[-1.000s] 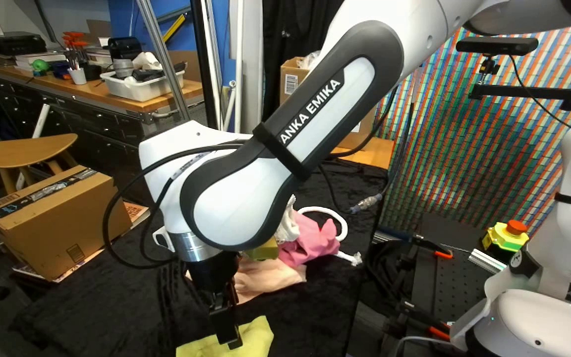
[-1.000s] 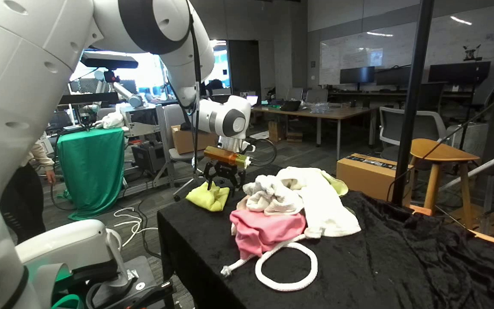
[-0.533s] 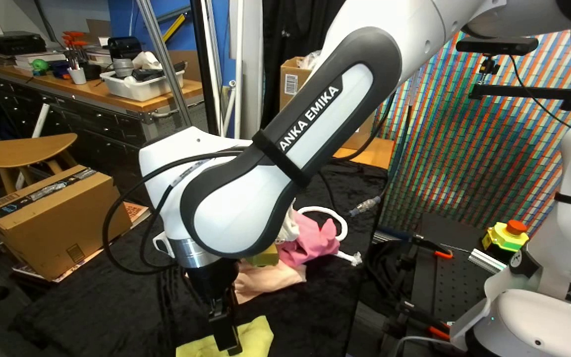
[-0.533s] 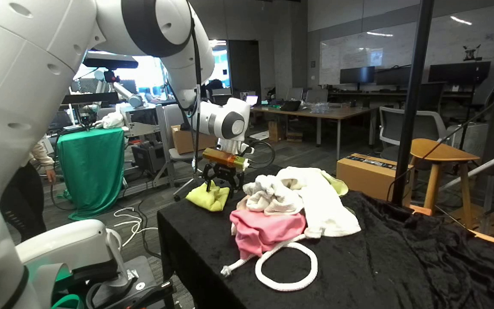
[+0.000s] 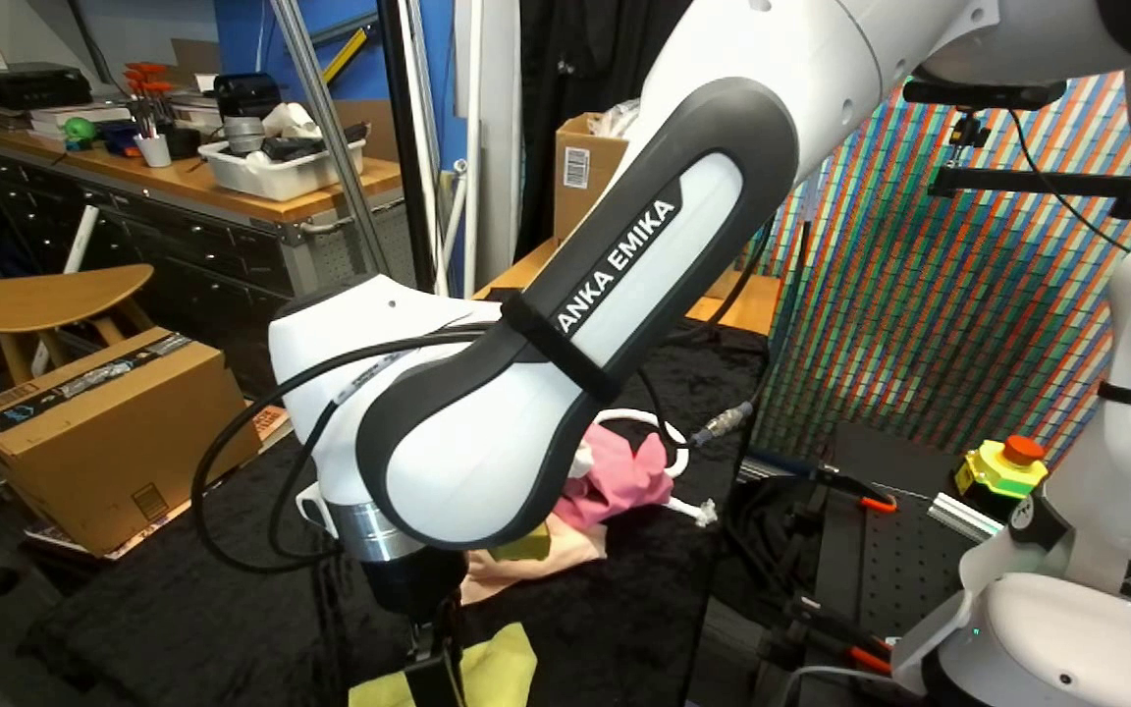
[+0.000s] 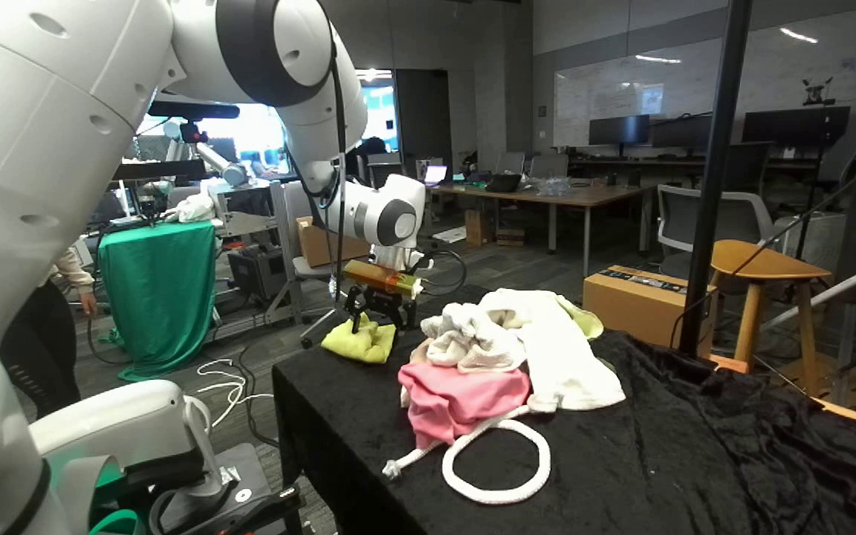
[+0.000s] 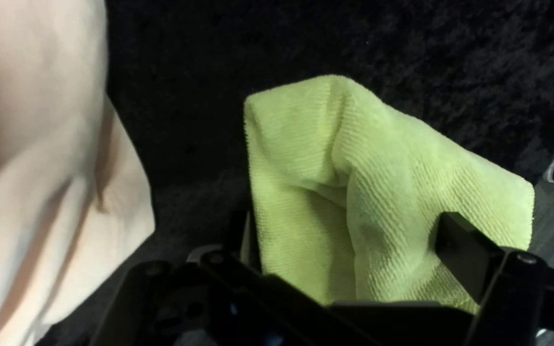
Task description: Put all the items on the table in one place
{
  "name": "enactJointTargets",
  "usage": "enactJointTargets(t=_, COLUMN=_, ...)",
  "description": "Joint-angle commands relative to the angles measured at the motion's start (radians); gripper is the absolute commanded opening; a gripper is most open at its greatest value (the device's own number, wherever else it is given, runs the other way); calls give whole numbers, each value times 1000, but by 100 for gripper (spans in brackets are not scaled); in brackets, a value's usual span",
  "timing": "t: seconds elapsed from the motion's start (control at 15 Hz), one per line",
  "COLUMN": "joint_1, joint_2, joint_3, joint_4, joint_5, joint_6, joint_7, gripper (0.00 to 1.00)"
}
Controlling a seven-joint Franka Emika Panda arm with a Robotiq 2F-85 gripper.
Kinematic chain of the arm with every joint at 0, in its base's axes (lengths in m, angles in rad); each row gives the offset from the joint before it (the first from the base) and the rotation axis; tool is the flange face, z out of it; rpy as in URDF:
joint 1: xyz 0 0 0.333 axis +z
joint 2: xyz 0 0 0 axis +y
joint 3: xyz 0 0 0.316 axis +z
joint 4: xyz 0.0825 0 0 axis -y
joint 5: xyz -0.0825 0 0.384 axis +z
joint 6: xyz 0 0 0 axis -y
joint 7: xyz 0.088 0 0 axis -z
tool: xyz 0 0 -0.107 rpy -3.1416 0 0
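Black-draped table takes up lower centre and lower right of frame in an exterior view, fabric wrinkled at right; cardboard box and wooden stool beyond it.

Yellow-green cloth: soft, ribbed texture, folded over itself, deep crease near its middle. On the table, left of centre in an exterior view; centre to right of frame in the wrist view. There its left edge runs almost straight up-down, one corner points upper left, another points right. Lower end behind the gripper, so full long axis can't be told; in an exterior view it reads wider than tall, small peak sticking up.

Gripper: jaws wide apart, one at the cloth's left edge, one over its right part, cloth in the gap. Can't tell if they touch it.

Peach cloth: smooth, left edge of the wrist view, folds running lower left to upper right, blunt corner pointing right. Bare table between it and the yellow-green one.

Pink cloth, centre of frame in an exterior view: crumpled, longer left-right, one flap pointing lower left. Off-white cloth bunched just above it, axis unclear. White cloth right of that, spread out, long axis upper left to lower right. Another yellow-green piece pokes out at its upper right. White rope: round loop, lower centre, tail's knobby end pointing lower left.
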Motion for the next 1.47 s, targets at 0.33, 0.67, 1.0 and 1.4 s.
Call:
enactJointTargets(t=0.33, joint_1=13, joint_2=-2, joint_3=21, joint_4=12, joint_5=8, joint_6=-29, joint_7=33, gripper=74)
enactJointTargets(t=0.67, joint_1=6, joint_2=-3, joint_3=27, joint_4=17, joint_5=18, joint_6=-47, joint_7=28, gripper=36)
enactJointTargets(t=1.0, joint_1=0, joint_2=-2, joint_3=29, joint_4=26, joint_5=34, joint_6=-61, joint_7=25, gripper=9)
enactJointTargets(t=1.4, joint_1=-27, joint_2=-44, joint_3=27, joint_4=12, joint_5=60, joint_6=-55, joint_7=21, gripper=12)
